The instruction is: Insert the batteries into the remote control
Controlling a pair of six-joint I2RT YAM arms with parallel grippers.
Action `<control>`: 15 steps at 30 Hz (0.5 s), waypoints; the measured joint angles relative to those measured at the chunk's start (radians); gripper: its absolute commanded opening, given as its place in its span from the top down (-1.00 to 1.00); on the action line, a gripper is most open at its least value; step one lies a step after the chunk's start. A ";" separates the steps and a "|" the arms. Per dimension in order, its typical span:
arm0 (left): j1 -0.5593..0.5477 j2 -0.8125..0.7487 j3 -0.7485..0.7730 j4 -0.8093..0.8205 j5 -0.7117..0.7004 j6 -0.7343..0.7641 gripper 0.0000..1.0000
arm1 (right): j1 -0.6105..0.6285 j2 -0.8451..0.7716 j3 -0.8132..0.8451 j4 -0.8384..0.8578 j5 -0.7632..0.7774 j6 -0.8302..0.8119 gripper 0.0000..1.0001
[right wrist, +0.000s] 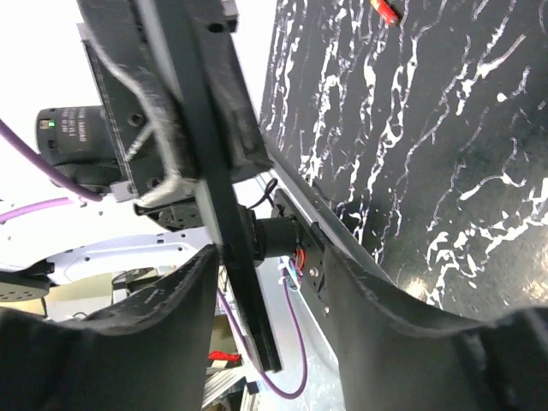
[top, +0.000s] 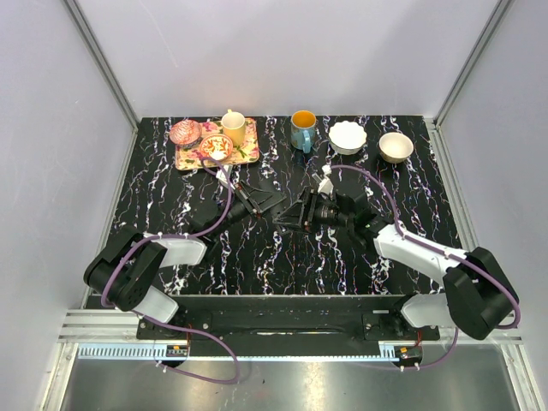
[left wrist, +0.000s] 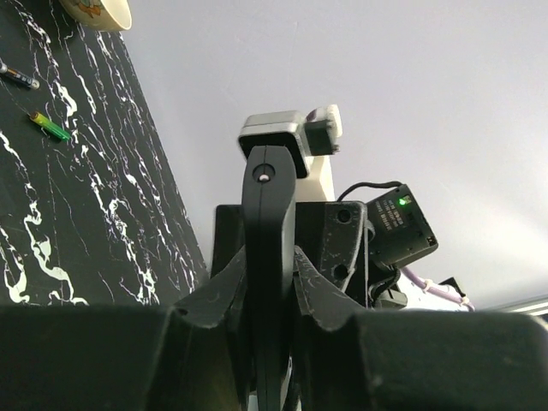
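Black marbled table (top: 282,265), white walls. Near centre, gripped remote control (left wrist: 268,197) edge-on in left gripper (left wrist: 268,278), fingers pressed hard onto it, long axis running front to back. Straddled same slim matte-black slab with right gripper (right wrist: 270,270), fingers spread, not pinching. Noted batteries (left wrist: 50,126) loose near bowl (left wrist: 98,10), far right, clear of both grippers.

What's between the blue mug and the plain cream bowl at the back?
A white scalloped bowl sits between the blue orange-lined mug and the round cream bowl; the top view shows it.
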 measured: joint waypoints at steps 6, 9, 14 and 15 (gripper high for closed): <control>0.000 0.000 0.000 0.005 -0.001 0.013 1.00 | -0.001 -0.002 0.014 -0.121 0.020 -0.015 -0.67; 0.000 -0.005 0.000 0.008 -0.001 0.014 1.00 | -0.007 -0.027 0.036 -0.195 0.031 -0.038 -0.77; 0.000 -0.027 0.000 0.009 0.000 0.018 1.00 | -0.031 -0.150 0.119 -0.390 0.079 -0.155 -0.86; 0.000 -0.033 0.000 0.012 0.000 0.018 1.00 | -0.035 -0.188 0.148 -0.444 0.100 -0.191 -0.86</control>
